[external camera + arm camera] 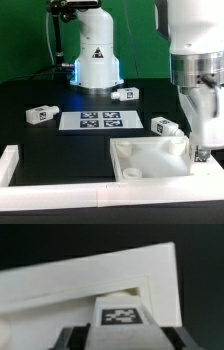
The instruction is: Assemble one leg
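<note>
- The leg [122,314] is a small white plastic peg with a blocky end; the face turned to the wrist camera carries a black-and-white square tag
- In the wrist view the leg sits between the two dark fingers [72,338] of the gripper [122,336], which press against its two sides: the gripper is clamped on the leg
- The far end of the leg reaches into a corner of the tabletop [60,286], inside the raised rim; whether its tip touches the surface cannot be told
- In the exterior view the gripper [199,152] hangs over the tabletop [140,160] corner at the exterior view's right, and the held leg is mostly hidden by the fingers
- The tabletop is a flat white square part with rimmed edges and a smooth matte look
- Three further legs lie loose on the black table [30,95]: one [40,114] at the exterior view's left, one [125,94] near the robot base [97,60], one [166,125] just beside the tabletop
- The marker board [100,121], thin, flat and white with tags, lies between these legs
- A white rail [12,160] borders the table at the exterior view's left
</note>
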`<state>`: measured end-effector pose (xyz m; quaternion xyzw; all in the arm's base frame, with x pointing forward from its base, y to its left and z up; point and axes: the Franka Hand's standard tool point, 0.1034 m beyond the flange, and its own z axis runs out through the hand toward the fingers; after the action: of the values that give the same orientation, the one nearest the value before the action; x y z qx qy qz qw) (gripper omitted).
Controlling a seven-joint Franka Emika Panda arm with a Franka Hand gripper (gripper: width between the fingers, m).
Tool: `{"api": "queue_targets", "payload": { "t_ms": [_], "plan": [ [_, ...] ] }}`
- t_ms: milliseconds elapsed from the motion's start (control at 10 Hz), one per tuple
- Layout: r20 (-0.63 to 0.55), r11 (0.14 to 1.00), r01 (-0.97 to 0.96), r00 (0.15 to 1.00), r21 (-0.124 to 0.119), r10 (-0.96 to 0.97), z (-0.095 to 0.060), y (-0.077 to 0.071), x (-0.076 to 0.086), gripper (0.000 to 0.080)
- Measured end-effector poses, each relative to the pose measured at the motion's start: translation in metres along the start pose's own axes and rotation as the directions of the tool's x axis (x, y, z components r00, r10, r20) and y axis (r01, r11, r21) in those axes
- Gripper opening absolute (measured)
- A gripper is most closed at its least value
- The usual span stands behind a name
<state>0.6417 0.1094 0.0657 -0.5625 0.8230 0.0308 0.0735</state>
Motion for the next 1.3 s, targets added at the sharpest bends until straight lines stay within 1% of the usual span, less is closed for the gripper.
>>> {"api": "queue_targets", "payload": {
  "t_ms": [100, 200, 300, 400, 600, 700, 800, 900, 1000, 1100, 1200, 1300],
  "plan": [
    [0.008, 0.996, -0.085, 0.996, 0.000, 0.085, -0.001, -0.002, 0.003, 0.0285],
    [0.015, 0.987, -0.163, 0.986, 0.006, 0.163, -0.001, -0.003, 0.004, 0.0285],
    [0.015, 0.986, -0.166, 0.986, 0.021, 0.166, -0.001, -0.003, 0.004, 0.0285],
    [0.009, 0.988, -0.154, 0.988, 0.027, 0.154, -0.002, -0.003, 0.003, 0.0285],
    [0.004, 0.993, -0.117, 0.993, 0.027, 0.117, 0.000, -0.002, 0.003, 0.0286],
    [0.004, 0.993, -0.117, 0.993, 0.026, 0.117, 0.000, -0.002, 0.004, 0.0469],
    [0.004, 0.993, -0.116, 0.993, 0.027, 0.116, 0.000, -0.002, 0.003, 0.0587],
    [0.014, 0.994, -0.106, 0.994, 0.034, 0.105, -0.007, -0.003, -0.003, 0.0587],
    [0.035, 0.995, -0.091, 0.995, 0.048, 0.089, -0.025, -0.006, -0.010, 0.0636],
    [0.053, 0.995, -0.073, 0.996, 0.063, 0.070, -0.043, -0.007, -0.012, 0.0646],
    [0.067, 0.995, -0.074, 0.995, 0.071, 0.069, -0.055, -0.009, -0.012, 0.0646],
    [0.064, 0.995, -0.074, 0.996, 0.069, 0.069, -0.053, -0.007, -0.011, 0.0649]
  ]
}}
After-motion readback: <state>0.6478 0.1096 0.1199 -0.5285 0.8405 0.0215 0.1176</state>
